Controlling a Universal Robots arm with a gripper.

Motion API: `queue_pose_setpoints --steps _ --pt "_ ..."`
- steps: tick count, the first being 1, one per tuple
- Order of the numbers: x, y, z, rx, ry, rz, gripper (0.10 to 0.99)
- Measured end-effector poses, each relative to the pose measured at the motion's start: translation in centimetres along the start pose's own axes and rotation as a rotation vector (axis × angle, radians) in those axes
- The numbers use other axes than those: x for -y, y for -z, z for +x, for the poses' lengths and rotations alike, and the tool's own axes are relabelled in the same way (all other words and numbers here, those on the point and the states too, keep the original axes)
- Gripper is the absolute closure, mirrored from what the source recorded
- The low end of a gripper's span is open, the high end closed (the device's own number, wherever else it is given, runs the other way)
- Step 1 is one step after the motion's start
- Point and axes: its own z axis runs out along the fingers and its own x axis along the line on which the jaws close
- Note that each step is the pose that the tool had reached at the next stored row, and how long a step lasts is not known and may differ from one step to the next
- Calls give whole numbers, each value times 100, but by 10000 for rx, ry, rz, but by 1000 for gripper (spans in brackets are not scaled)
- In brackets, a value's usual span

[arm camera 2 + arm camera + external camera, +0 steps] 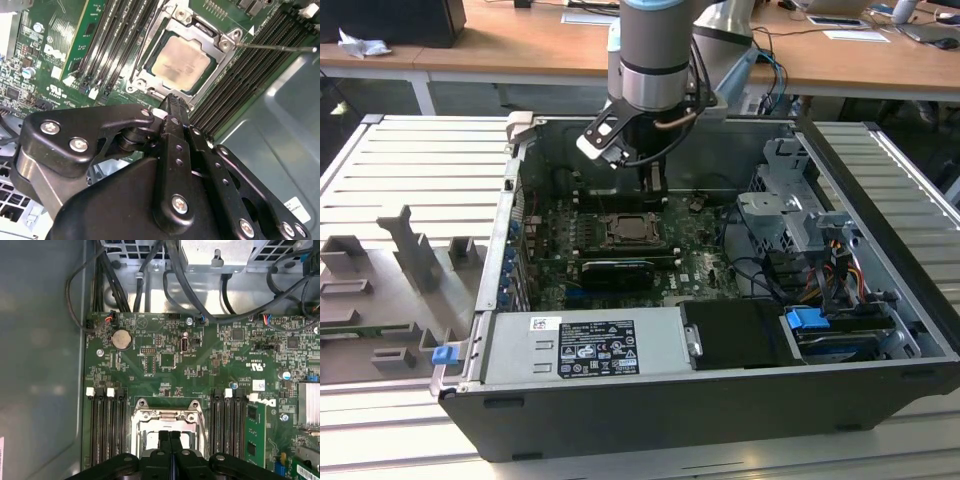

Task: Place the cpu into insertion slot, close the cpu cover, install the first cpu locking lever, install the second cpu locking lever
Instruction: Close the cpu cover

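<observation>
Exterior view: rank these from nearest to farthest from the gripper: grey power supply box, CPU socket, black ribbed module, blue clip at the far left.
1. CPU socket, just under the gripper.
2. black ribbed module, beside the socket, toward the camera.
3. power supply box, nearer the camera again.
4. blue clip, far at the exterior view's left.

In the first wrist view the gripper (170, 434) blocks most of the cpu (150, 441) inside the cpu cover (165, 415), whose near side is cut off. In the second wrist view its fingers (175, 115) hide one cover corner.
</observation>
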Motion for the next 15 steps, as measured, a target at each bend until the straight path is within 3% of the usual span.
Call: queue_pose_setpoints --steps 3,7,15 --pt "57 -29 0 2 5 -123 980" --pt "140 -123 -2 2 15 -144 980" --pt "227 -194 -3 1 63 -158 980"
